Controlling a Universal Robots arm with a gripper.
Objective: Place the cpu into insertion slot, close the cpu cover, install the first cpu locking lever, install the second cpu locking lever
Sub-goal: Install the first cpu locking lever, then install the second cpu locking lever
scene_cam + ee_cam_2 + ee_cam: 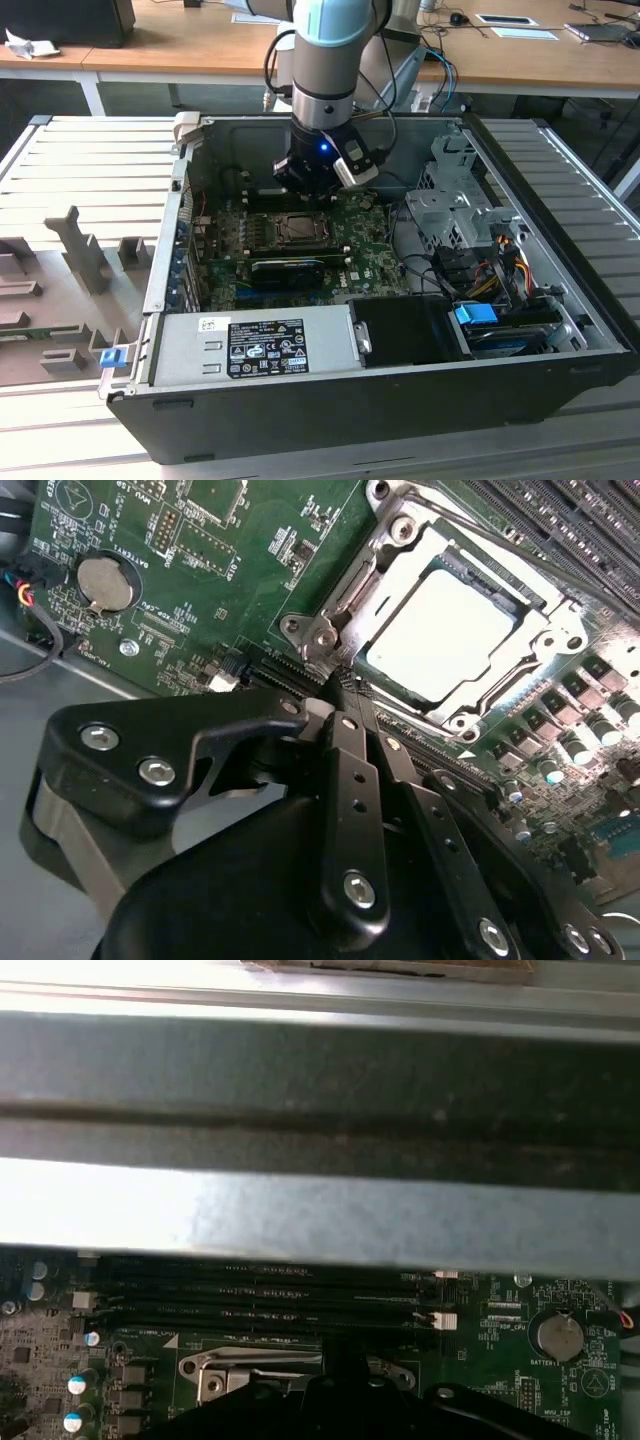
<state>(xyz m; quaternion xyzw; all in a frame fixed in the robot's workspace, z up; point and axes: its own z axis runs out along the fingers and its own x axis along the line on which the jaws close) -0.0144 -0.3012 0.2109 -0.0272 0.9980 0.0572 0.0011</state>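
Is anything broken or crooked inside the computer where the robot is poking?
Nothing stands out. In the second wrist view the cpu lies flat and square in the insertion slot, with the cpu cover closed around it. The gripper reaches down at the socket's corner. The green motherboard looks undamaged.

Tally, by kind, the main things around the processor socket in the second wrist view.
cpu: 1
cpu cover: 1
coin battery: 1
gripper: 1
Total: 4
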